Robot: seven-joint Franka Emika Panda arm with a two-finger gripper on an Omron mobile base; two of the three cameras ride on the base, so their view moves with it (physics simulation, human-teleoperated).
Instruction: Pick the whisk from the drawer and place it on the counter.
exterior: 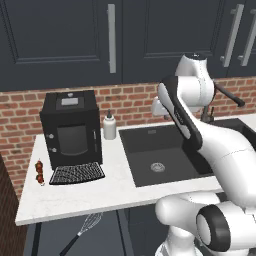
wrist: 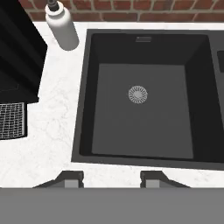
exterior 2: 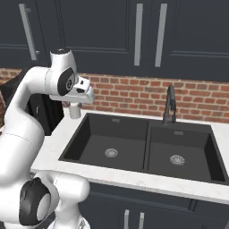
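The whisk [exterior: 86,228] lies in the open drawer [exterior: 50,240] below the surface [exterior: 107,187] edge, handle toward us. Our gripper [wrist: 111,178] hangs empty, jaws apart, above the sink [wrist: 142,100] — we should descend well left, aligning across the slim handle.

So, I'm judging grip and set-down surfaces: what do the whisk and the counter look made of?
The whisk: thin silvery wire loops, likely metal, with a slim black handle, plastic or rubber by its matte look; too small to be sure. The counter: white, faintly veined slab with a thick pale edge, so probably polished stone or an imitation of it.
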